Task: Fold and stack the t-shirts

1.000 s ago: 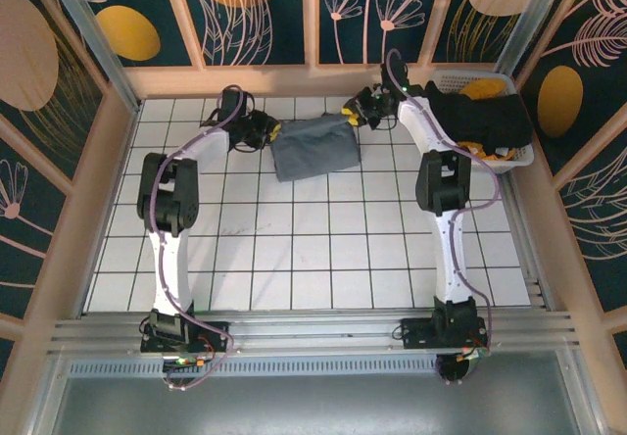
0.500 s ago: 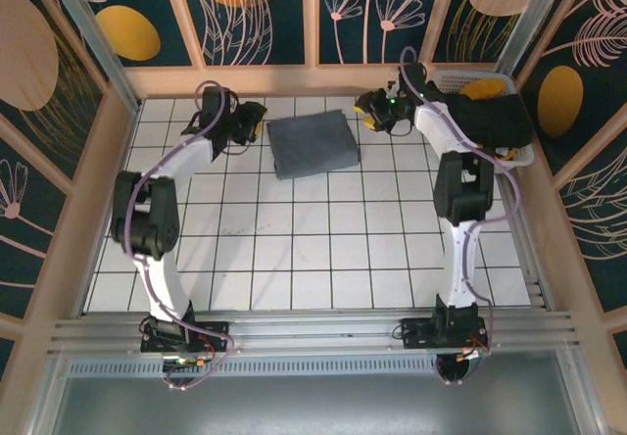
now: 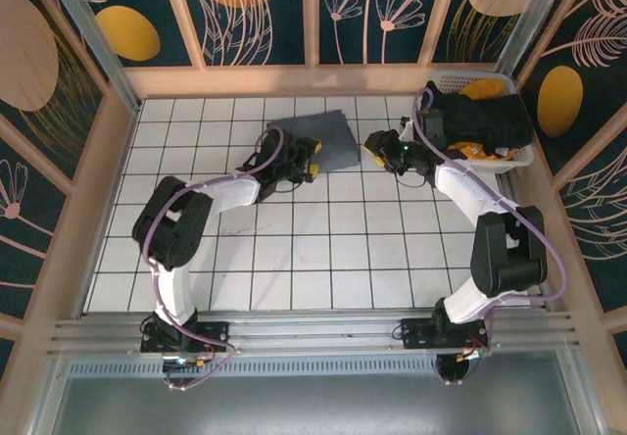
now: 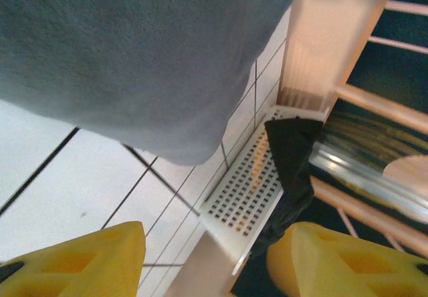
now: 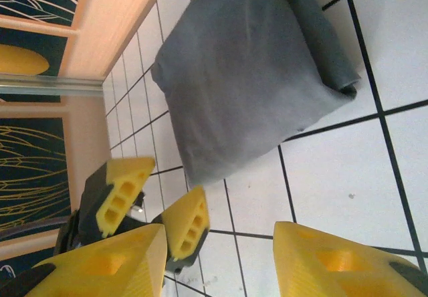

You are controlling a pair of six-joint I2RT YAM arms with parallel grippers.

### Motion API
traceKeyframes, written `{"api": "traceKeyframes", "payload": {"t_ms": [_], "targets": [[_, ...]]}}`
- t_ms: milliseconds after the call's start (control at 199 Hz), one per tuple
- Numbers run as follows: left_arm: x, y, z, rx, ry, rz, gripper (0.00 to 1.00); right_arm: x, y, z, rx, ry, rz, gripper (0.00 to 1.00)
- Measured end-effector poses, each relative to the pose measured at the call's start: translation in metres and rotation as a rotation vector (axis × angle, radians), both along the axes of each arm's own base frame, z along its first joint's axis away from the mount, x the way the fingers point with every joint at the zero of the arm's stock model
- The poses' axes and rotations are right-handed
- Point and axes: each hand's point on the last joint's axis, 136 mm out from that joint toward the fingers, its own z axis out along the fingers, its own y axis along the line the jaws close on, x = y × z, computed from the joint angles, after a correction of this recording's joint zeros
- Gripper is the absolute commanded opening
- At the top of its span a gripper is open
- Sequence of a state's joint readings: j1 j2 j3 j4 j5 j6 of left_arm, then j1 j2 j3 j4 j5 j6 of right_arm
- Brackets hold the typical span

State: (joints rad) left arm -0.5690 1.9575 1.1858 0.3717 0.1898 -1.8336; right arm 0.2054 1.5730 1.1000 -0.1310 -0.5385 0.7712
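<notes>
Folded grey t-shirt [image 3: 319, 139] flat on table [image 3: 294, 249]. Left claw [image 3: 308, 159] hovers over it and right claw [image 3: 373, 148] just beside it, both open and empty.

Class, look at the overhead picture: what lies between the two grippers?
The near corner of the folded blue-grey t-shirt lies between the left gripper and the right gripper on the tiled table, seen in the top view.
</notes>
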Motion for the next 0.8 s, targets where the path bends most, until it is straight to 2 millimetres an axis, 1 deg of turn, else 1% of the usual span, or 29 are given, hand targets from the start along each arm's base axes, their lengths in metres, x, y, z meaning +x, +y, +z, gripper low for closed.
{"api": "traceKeyframes", "payload": {"t_ms": [45,75,181,286,401,637,802], "targets": [[0.004,-0.006,-0.004,-0.018,0.016,0.027,0.7,-0.002,-0.002,-0.001,-0.001,0.003,-0.003,0.47],[0.006,-0.009,-0.007,-0.033,0.027,0.049,0.71,-0.003,-0.004,0.0,-0.002,0.002,-0.008,0.47],[0.013,-0.017,-0.011,-0.069,0.057,0.106,0.71,-0.005,-0.015,0.012,-0.004,-0.03,-0.032,0.47],[0.029,-0.027,-0.011,-0.105,0.065,0.141,0.71,-0.008,-0.026,0.025,-0.001,-0.062,-0.057,0.47],[0.041,-0.034,-0.015,-0.12,0.076,0.156,0.7,-0.013,-0.033,0.03,-0.002,-0.07,-0.074,0.47],[0.038,-0.036,-0.039,-0.07,0.177,0.155,0.69,-0.018,-0.039,0.021,-0.009,-0.033,-0.086,0.47],[0.034,-0.041,-0.045,-0.038,0.245,0.139,0.7,-0.018,-0.04,0.021,-0.01,-0.029,-0.089,0.47]]}}
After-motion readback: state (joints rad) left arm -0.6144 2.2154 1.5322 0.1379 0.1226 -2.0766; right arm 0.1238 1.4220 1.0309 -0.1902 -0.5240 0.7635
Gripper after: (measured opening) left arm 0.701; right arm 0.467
